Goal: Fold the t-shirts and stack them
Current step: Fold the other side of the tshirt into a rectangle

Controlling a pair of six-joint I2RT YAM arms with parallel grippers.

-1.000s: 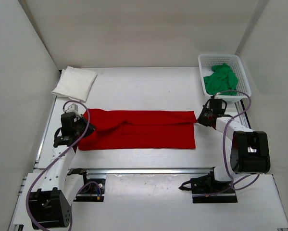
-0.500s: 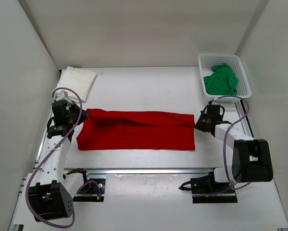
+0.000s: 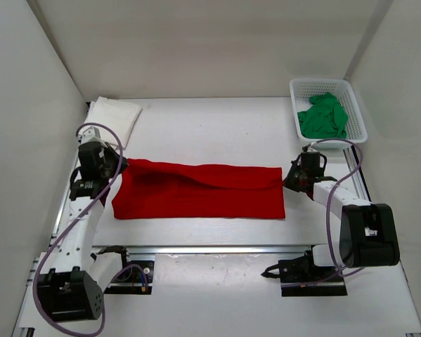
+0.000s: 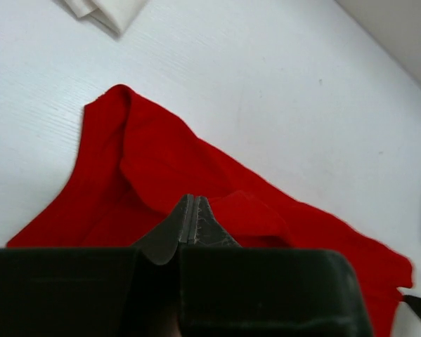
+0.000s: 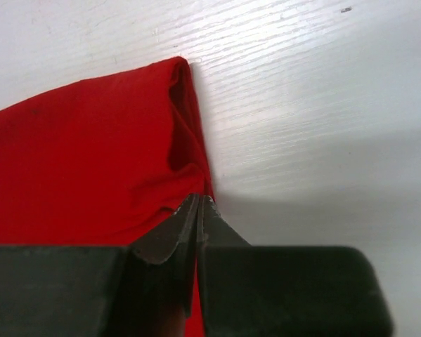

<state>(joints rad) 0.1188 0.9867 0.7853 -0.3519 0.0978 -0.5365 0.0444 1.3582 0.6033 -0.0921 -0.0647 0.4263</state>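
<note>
The red t-shirt lies as a long band across the middle of the table, with a fold along its far edge. My left gripper is shut high above its left end, which shows in the left wrist view. My right gripper is shut at its right edge, low over the table. The white t-shirt lies folded at the back left, and its corner shows in the left wrist view. The green t-shirt is crumpled in the basket.
The white lattice basket stands at the back right, against the right wall. White walls close in the table on the left, back and right. A metal rail runs along the near edge in front of the arm bases.
My left gripper has moved left and toward the back. The right gripper has shifted slightly, still at the red shirt's right edge.
</note>
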